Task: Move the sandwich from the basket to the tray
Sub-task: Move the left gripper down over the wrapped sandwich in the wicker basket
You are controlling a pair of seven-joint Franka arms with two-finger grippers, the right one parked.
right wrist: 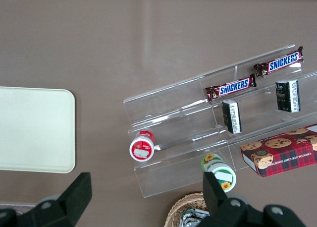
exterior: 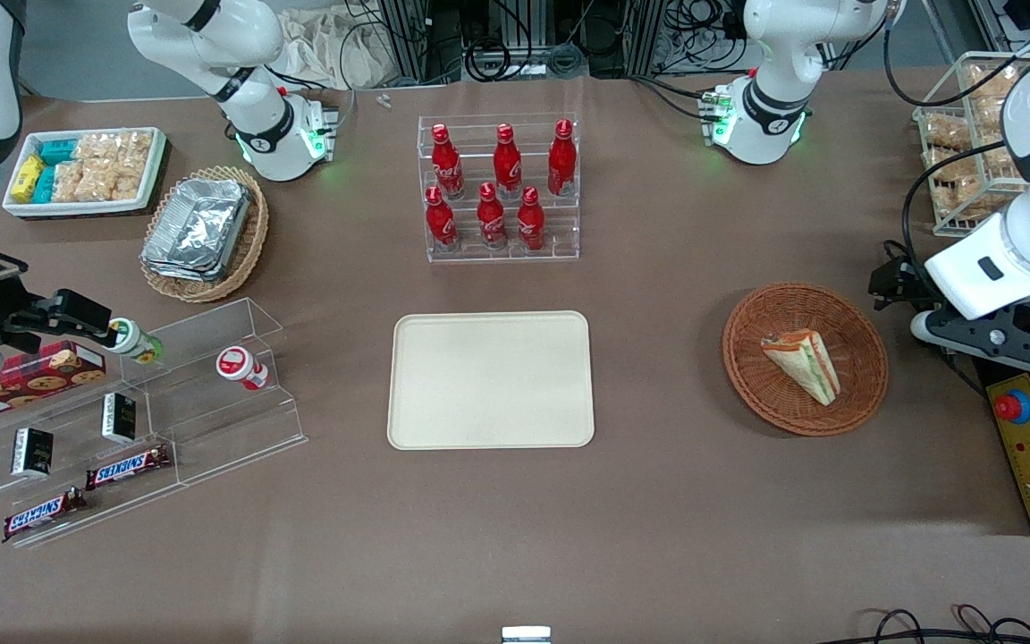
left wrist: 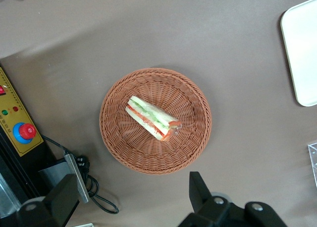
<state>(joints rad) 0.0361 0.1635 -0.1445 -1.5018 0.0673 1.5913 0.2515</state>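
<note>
1. Front view: sandwich [exterior: 803, 364] lies in the reddish-brown wicker basket [exterior: 864, 394], toward the working arm's end of the table. Cream tray [exterior: 490, 379] sits well apart at the basket's 9 o'clock, with a rack of red cola bottles [exterior: 499, 186] at the tray's 12 o'clock. The gripper [exterior: 892, 282] hangs at the basket's 2 o'clock edge.

2. Left wrist view: gripper [left wrist: 133, 199] spread wide, holding nothing, above the table just off the basket [left wrist: 119, 142] rim. Sandwich [left wrist: 153, 118] at basket centre. Tray corner [left wrist: 301, 48] apart from the basket.

3. Right wrist view: tray [right wrist: 34, 130] near a clear stepped stand with Snickers bars [right wrist: 231, 86].

Brown table [exterior: 676, 537] carries tray [exterior: 491, 379], basket [exterior: 855, 394], pincer [left wrist: 133, 197] above.
</note>
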